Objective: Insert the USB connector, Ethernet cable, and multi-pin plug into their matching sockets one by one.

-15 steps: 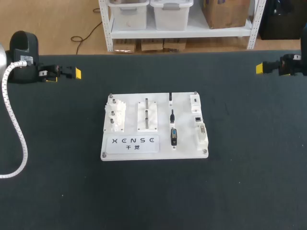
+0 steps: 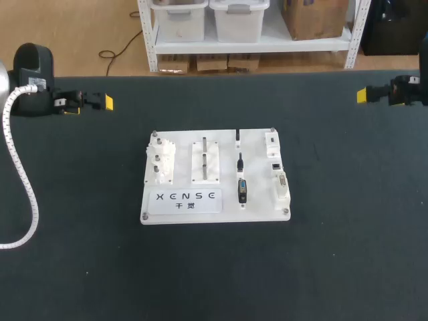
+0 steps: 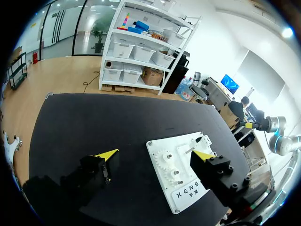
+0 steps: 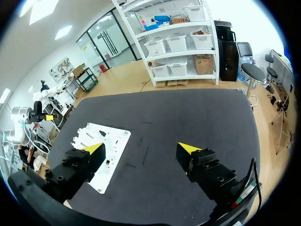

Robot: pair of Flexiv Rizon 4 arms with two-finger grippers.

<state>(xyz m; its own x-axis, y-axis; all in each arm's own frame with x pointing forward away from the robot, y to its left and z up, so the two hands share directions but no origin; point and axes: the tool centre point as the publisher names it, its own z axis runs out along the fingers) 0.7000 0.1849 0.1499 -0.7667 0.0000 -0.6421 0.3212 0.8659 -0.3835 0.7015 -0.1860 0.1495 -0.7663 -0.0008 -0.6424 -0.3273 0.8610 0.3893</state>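
A white board [image 2: 214,208] lies in the middle of the black table. Down its right-centre lie three dark plugs: the USB connector [image 2: 238,138] farthest back, the Ethernet cable plug [image 2: 239,161] in the middle, and the multi-pin plug [image 2: 243,191] nearest the front. Their white sockets [image 2: 277,164] stand in a column along the board's right edge. My left gripper [image 2: 100,102] hovers at the table's back left, open and empty, far from the board [image 3: 188,197]. My right gripper [image 2: 364,94] hovers at the back right, open [image 4: 141,149] and empty, with the board [image 4: 117,141] well off to its left and nearer the front.
The board's left part carries white gears [image 2: 160,160] and a slotted white block [image 2: 206,160]. A white ribbed hose [image 2: 20,180] from my left arm curves over the table's left side. Bare black table surrounds the board on all sides.
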